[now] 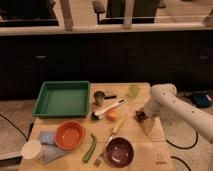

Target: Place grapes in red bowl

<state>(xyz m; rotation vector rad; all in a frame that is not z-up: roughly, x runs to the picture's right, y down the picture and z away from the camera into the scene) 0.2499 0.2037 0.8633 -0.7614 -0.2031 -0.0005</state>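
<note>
Grapes (140,116) on table (155,150), ungrasped as I read it; end effector (145,122) open at them; red bowl (70,135) empty.

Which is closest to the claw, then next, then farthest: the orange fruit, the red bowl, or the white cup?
The claw hangs on the right, by the grapes.
1. Orange fruit, just left of it.
2. Red bowl, front left.
3. White cup, far front-left corner.
</note>
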